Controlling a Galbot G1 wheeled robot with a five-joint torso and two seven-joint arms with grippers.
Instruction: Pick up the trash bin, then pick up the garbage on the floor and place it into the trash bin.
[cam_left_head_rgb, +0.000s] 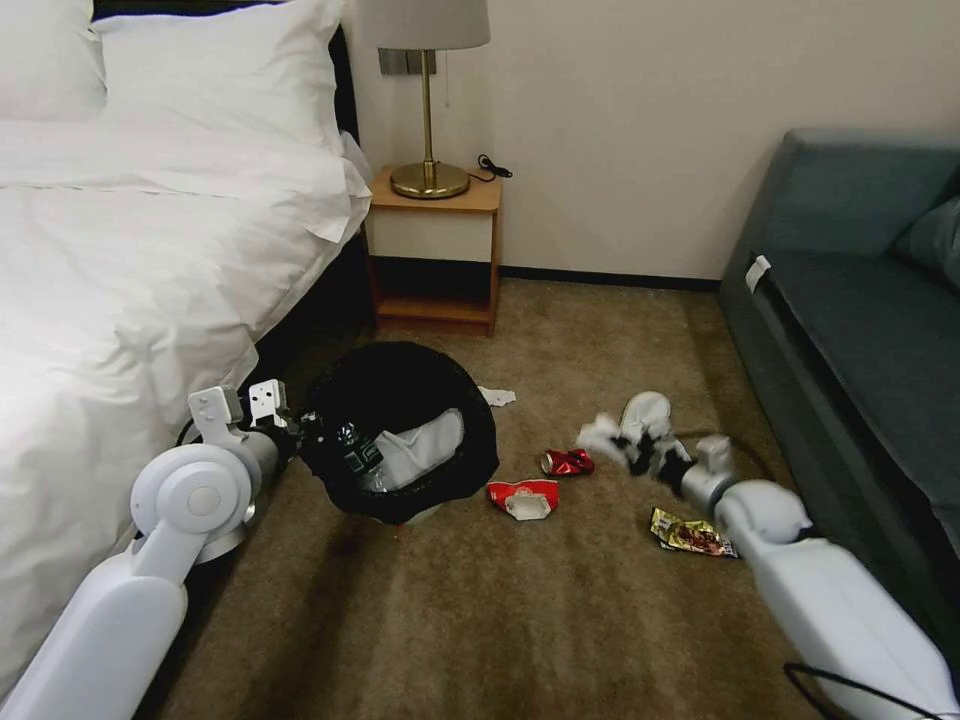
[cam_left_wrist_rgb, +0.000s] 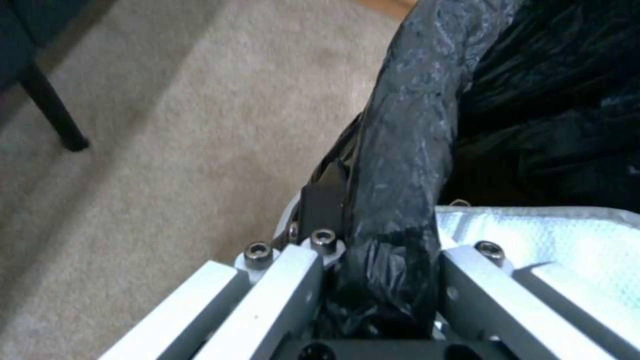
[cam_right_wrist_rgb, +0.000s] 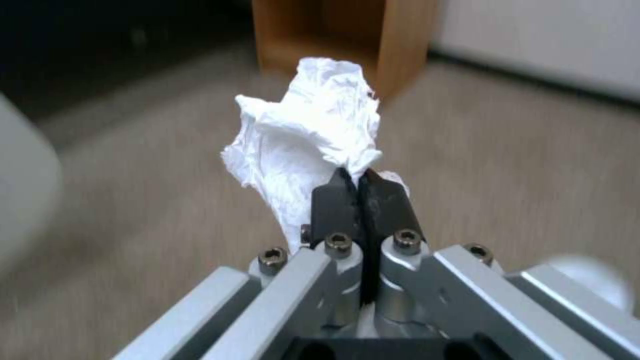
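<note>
Left gripper (cam_left_head_rgb: 305, 428) clamps the trash bin (cam_left_head_rgb: 400, 385) rim, centre-left of frame. Right gripper (cam_right_wrist_rgb: 358, 182), centre-right, pinches a crumpled tissue (cam_right_wrist_rgb: 307, 135).

Trash bin (cam_left_head_rgb: 400, 430) sits beside the bed (cam_left_head_rgb: 120, 280) — nightstand (cam_left_head_rgb: 435, 250) behind it, sofa (cam_left_head_rgb: 860, 330) right, litter between.

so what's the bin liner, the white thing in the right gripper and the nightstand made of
Trash bin liner: thin black plastic film, glossy and crinkled. White wad pinched in the right gripper: soft tissue paper, matte with crumpled folds. Nightstand: probably wood or wood-look board, warm orange-brown, smooth.
</note>
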